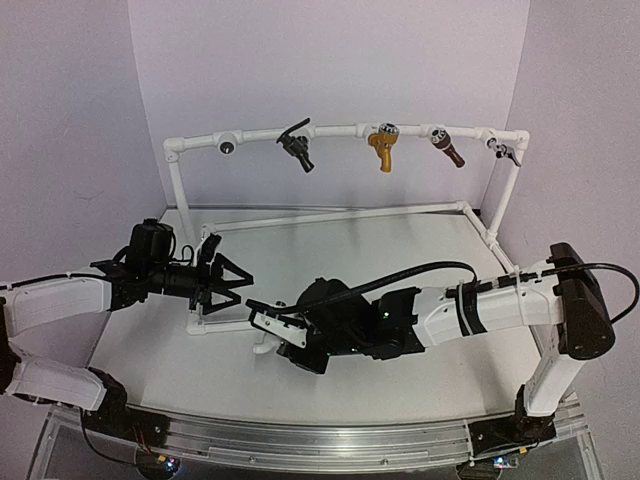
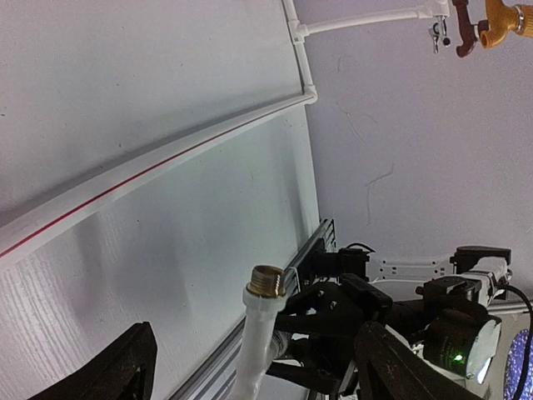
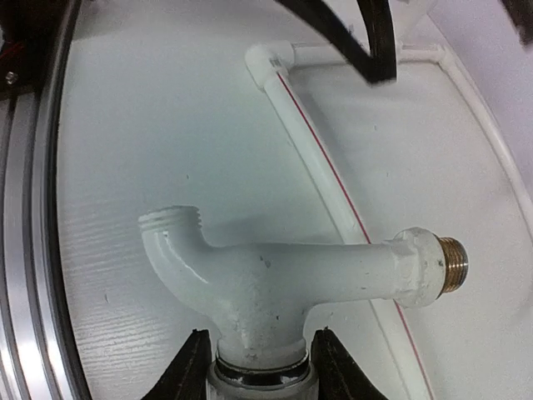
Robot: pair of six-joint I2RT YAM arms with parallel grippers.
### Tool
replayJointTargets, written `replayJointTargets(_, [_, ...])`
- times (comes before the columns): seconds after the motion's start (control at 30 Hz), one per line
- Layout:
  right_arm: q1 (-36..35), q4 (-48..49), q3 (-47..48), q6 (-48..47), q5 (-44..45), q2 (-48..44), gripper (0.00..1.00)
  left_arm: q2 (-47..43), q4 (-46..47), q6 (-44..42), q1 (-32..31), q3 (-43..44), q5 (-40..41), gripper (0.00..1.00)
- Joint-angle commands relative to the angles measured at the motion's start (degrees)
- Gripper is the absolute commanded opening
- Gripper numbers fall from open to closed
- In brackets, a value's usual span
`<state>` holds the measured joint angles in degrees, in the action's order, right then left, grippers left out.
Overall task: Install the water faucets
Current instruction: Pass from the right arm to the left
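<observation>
Near the front-left corner of the pipe frame (image 1: 335, 129): right gripper (image 3: 260, 371) grasping the white faucet (image 3: 275, 279), left gripper (image 1: 225, 281) released.

The right gripper's fingers (image 3: 187, 371) clamp the white faucet at its round knob end. The faucet body is held above a low pipe of the frame, and its brass threaded end (image 3: 450, 265) points to the back. The left gripper hangs just beside that corner with its jaws spread wide and nothing between them. The black faucet (image 1: 297, 146) sits mounted on the frame's top rail, left of the gold tap (image 1: 383, 148). Whether the white faucet touches the table cannot be told.
</observation>
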<state>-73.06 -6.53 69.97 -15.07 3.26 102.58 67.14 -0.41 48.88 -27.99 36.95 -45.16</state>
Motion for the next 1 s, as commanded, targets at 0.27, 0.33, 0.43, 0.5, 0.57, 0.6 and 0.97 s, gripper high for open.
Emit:
replayJointTargets(0.27, [-0.25, 5.98, 6.54, -9.98, -4.14, 1.56, 0.0, 6.81, 3.81, -1.18, -6.57, 3.73, -6.86, 0.61])
replayJointTargets(0.33, [-0.25, 6.0, 6.1, -10.18, -4.16, 1.11, 0.0, 7.33, 3.67, -1.16, -6.71, 4.19, -5.95, 0.52])
replayJointTargets(0.43, [-0.27, 5.94, 5.61, -10.3, -3.36, 0.47, 0.0, 7.81, 3.62, -1.24, -6.65, 4.98, -5.05, 0.38])
replayJointTargets(0.5, [-0.25, 5.81, 5.53, -9.96, -3.27, 0.34, 0.0, 7.73, 3.88, -1.14, -6.66, 5.41, -4.07, 0.27])
replayJointTargets(0.57, [-0.25, 5.74, 5.42, -9.23, -3.31, 0.38, 0.03, 7.27, 4.68, -0.85, -6.7, 5.79, -2.97, 0.18])
replayJointTargets(0.6, [-0.25, 5.74, 5.35, -8.68, -2.75, 0.56, 0.07, 6.89, 5.11, -0.79, -6.67, 5.93, -2.24, 0.13])
replayJointTargets(0.97, [-0.16, 14.44, -0.48, 14.34, 8.5, -1.12, 0.98, -6.31, 12.13, -3.48, -6.65, 1.16, 11.36, 0.0])
